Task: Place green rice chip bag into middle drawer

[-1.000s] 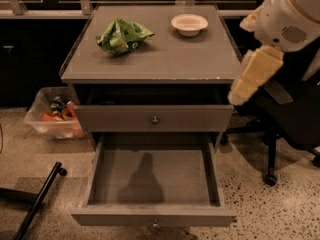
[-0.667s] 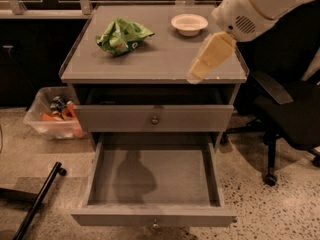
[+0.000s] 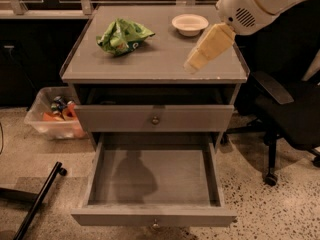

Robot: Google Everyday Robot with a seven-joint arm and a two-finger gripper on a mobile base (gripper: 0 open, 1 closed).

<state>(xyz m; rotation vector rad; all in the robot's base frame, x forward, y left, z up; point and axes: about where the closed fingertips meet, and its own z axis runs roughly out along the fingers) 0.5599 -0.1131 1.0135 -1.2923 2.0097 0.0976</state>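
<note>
The green rice chip bag (image 3: 124, 35) lies crumpled on the left part of the grey cabinet top (image 3: 155, 64). The middle drawer (image 3: 165, 179) is pulled out wide open below, its flat grey bottom bare and its knobbed front (image 3: 152, 217) nearest me. My gripper (image 3: 196, 61) is cream-coloured and hangs from the white arm (image 3: 250, 6) over the right part of the cabinet top. It points down and left, is to the right of the bag and apart from it, and holds nothing.
A white bowl (image 3: 189, 24) stands at the back right of the top, just behind the gripper. A closed grey drawer front (image 3: 155, 119) sits above the open drawer. A clear bin of cans (image 3: 55, 116) stands on the floor at left, a black office chair (image 3: 285, 114) at right.
The arm has swung left from beside the cabinet's right edge to over the cabinet top, and the gripper has risen a little. The bag, the bowl and the drawer have not moved.
</note>
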